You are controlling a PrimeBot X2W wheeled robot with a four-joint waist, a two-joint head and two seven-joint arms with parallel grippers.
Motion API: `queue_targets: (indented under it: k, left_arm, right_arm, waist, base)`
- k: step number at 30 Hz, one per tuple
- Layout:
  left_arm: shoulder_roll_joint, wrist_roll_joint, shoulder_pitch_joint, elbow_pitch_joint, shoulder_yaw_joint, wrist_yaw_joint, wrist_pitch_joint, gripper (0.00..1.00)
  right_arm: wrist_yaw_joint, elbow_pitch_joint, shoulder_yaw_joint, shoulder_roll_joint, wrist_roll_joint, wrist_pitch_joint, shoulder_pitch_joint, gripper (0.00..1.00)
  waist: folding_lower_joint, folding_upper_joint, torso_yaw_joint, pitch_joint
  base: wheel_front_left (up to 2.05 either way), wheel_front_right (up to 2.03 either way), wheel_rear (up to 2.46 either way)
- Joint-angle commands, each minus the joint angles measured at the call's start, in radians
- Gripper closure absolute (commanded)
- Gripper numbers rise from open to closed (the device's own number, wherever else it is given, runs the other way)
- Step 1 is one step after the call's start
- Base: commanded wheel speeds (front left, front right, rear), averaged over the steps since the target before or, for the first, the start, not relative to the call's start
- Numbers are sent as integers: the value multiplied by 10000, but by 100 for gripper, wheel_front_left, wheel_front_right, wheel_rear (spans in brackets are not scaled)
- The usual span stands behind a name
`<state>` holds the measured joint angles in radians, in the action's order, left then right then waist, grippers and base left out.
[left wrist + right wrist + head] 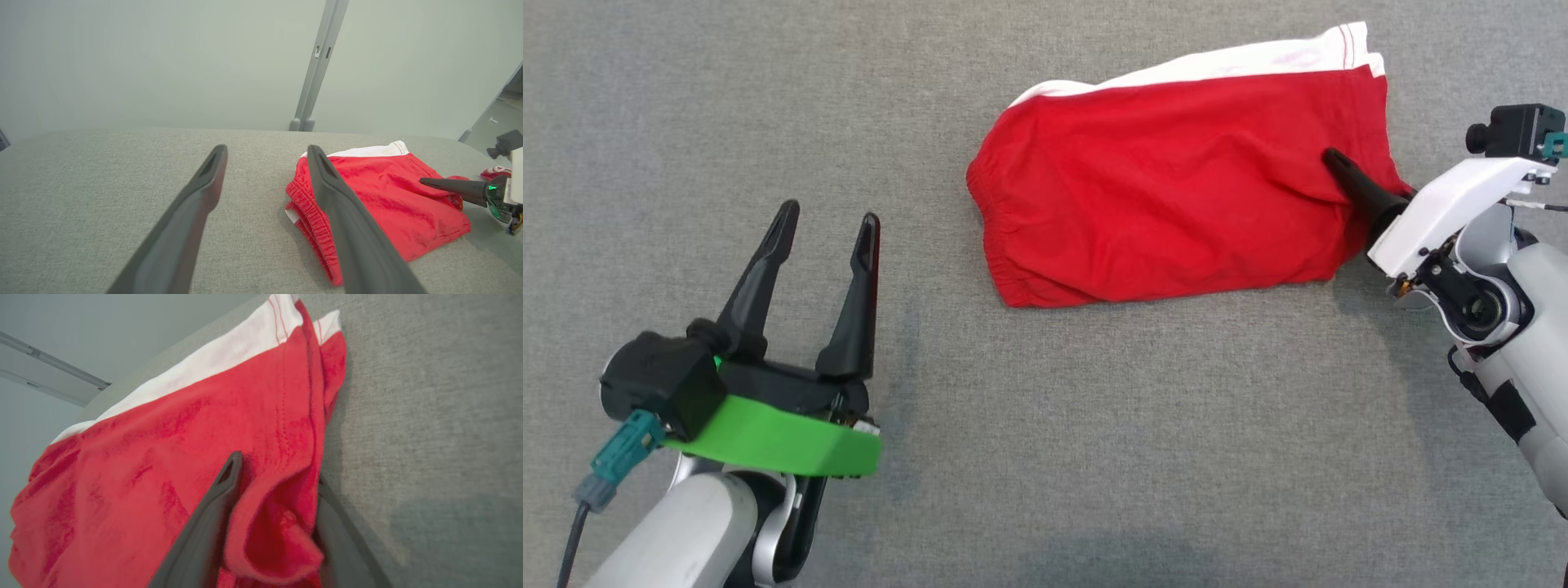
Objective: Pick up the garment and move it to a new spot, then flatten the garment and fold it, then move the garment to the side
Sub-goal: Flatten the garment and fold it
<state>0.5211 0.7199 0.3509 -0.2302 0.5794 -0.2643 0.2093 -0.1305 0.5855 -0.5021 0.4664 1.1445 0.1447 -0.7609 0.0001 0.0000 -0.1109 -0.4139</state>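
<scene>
Two tools are over a grey table, and one pair of red shorts lies on it. The shorts are folded and lie up and to the right of the middle in the head view. A white band runs along the far edge of the shorts. The puckered waist points to the robot's left side. The left tool is low on the left, well apart from the shorts. Its two dark fingers are spread wide, with just grey table showing between them. It has a green part behind the fingers. The right tool is at the right end of the shorts. One finger lies on top of the red cloth. The other finger is at the edge of the cloth, next to the table, and partly hidden. A loose fold of red cloth sits between the two fingers. They stand a bit apart, and I cannot tell if they squeeze the fold or just sit around it. In the left wrist view a grey post stands behind the table, in front of a pale wall.
</scene>
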Motion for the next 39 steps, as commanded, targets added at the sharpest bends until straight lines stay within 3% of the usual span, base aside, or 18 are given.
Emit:
queue_targets:
  k: [1,9,14,18,22,28,33,34,35,39]
  left_arm:
    - [118,-157,-308,-11,-25,-27,133,0]
    - [87,-244,-1663,199,-97,-83,479,0]
    - [-215,-155,-2282,264,-222,77,537,0]
    - [-333,-224,-2458,287,-262,194,561,0]
    - [-405,-312,-2358,339,-148,418,556,0]
    - [-509,-507,-1774,546,136,690,398,0]
    - [-580,-581,-1523,660,184,723,395,0]
    - [-597,-552,-1531,691,165,706,399,0]
    - [-612,-523,-1548,728,152,706,408,0]
    - [-564,-501,-1684,858,141,665,421,0]
  right_arm:
    - [-2,54,215,158,201,12,244,100]
    - [-2,238,1599,1759,1164,429,1640,100]
    - [-5,-492,2025,2413,639,15,2112,100]
    - [-4,-1779,1581,2023,-119,146,1932,100]
    - [-2,-2975,803,839,-1255,809,1604,100]
    - [-4,-2106,428,-1099,-3294,1429,1266,100]
    - [-4,-1236,466,-2233,-4297,1344,1003,99]
    - [-4,-1121,525,-2433,-4440,1275,963,62]
    - [-4,-1014,548,-2607,-4609,1204,900,0]
    - [-4,-978,608,-3108,-4813,1075,814,0]
  waist:
    - [-1,0,-244,412]
    - [-1,0,-384,1399]
    - [-1,0,-506,1778]
    - [-1,0,-473,1835]
    - [-1,0,-397,1758]
    - [-1,0,-589,1589]
    - [-1,0,-717,1509]
    - [-1,0,-724,1509]
    - [-1,0,-716,1514]
    - [-1,0,-606,1576]
  base:
    - [0,0,0]
    - [0,0,0]
    - [0,0,0]
    - [0,0,0]
    - [0,0,0]
    - [0,0,0]
    - [0,0,0]
    - [0,0,0]
    - [0,0,0]
    - [0,0,0]
